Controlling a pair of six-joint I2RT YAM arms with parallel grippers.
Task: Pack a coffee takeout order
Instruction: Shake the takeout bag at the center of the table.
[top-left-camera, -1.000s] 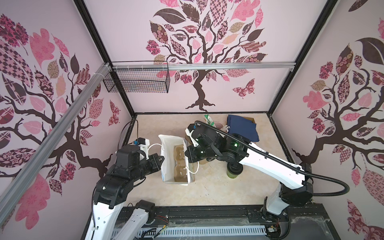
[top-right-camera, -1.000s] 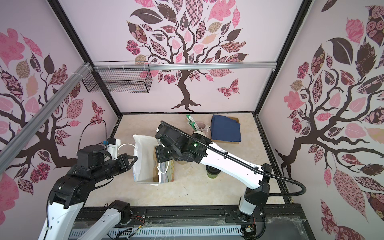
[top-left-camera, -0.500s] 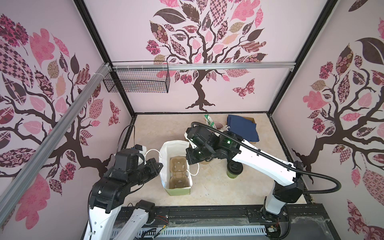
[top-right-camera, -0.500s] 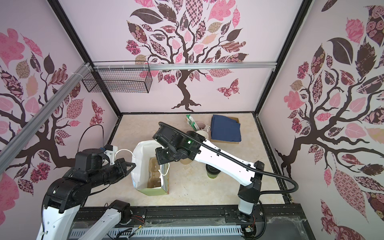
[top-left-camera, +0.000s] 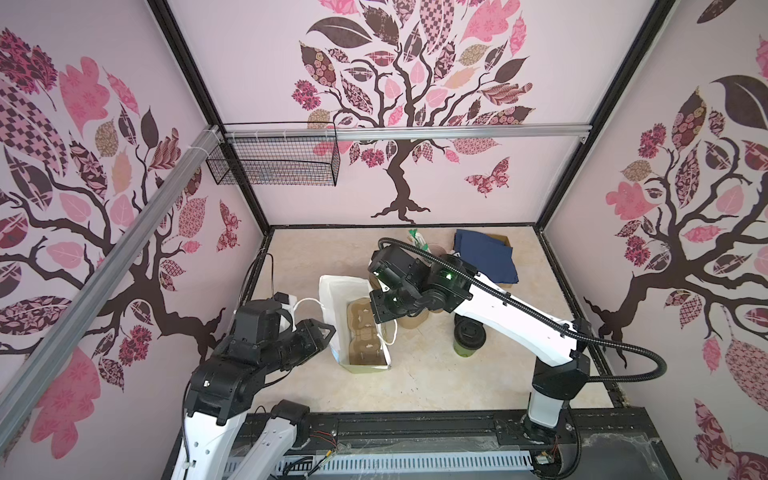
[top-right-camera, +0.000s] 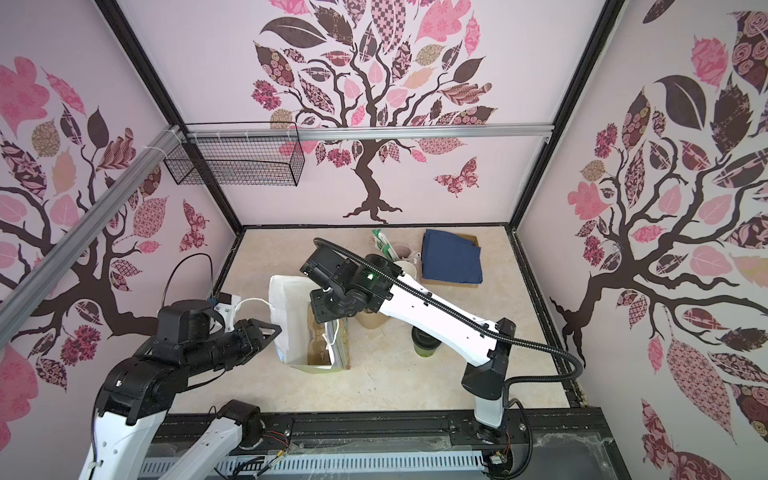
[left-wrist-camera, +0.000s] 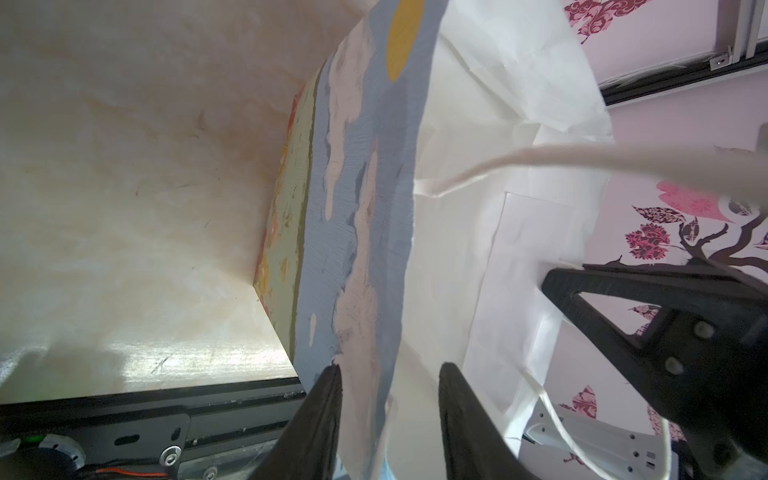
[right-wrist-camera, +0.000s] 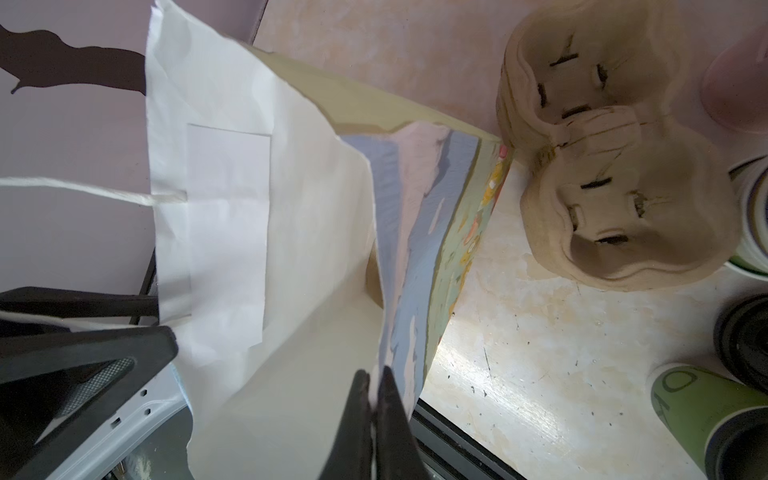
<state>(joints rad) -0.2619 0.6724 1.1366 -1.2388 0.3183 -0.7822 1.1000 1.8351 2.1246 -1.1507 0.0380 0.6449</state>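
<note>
Over the beige surface (top-left-camera: 415, 386), pinches the rim of the bag (top-left-camera: 332, 299) with right gripper (right-wrist-camera: 376, 374) shut, left gripper (left-wrist-camera: 390, 368) parted astride the opposite wall. Shows carrier (top-left-camera: 365, 332) bagged, leaves lidded cup (top-left-camera: 469, 336) and napkin (top-left-camera: 486, 257) outside.

**Lighting and image quality**
Bright, even, diffuse light; soft shadows. Both top views bend straight lines near their edges. In my left wrist view, glare whitens the tabletop (left-wrist-camera: 174, 357), and the handle (left-wrist-camera: 582, 156) of the paper bag (left-wrist-camera: 374, 208) lies out of focus.
</note>
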